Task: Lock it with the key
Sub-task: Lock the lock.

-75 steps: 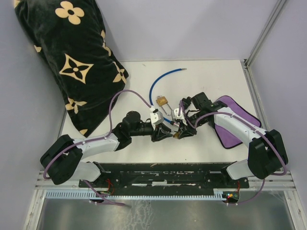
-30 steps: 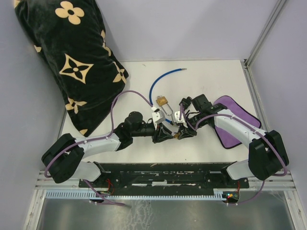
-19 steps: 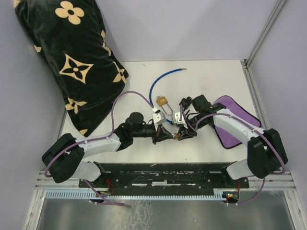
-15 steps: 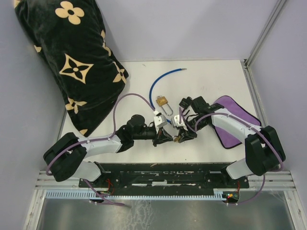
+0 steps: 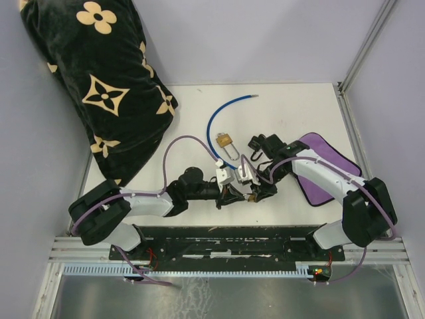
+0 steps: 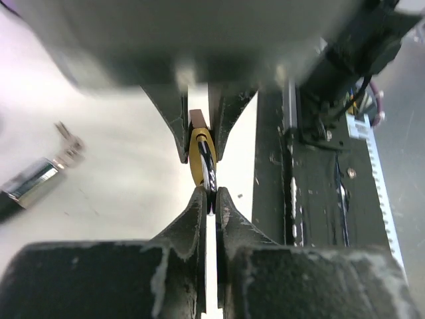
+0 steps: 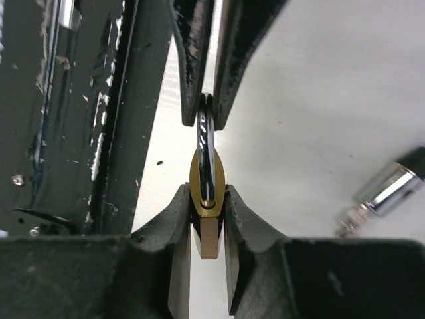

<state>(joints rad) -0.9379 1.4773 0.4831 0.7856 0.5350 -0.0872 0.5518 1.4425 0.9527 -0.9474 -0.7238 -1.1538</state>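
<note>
Left gripper (image 6: 209,199) pinched tight on dark flat key (image 6: 208,169). Right gripper (image 7: 206,198) clamped round small brass padlock (image 7: 204,242), key in it.

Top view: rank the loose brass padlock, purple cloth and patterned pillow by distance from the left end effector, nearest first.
1. brass padlock: mid-scene, just beyond the left end effector.
2. purple cloth: off to the right.
3. patterned pillow: far-left corner, clearly farthest.

Brass piece (image 5: 249,197) too small to identify from above; pillow (image 5: 99,80) cut by frame edge; silver cylinder (image 6: 30,186) blurred.
</note>
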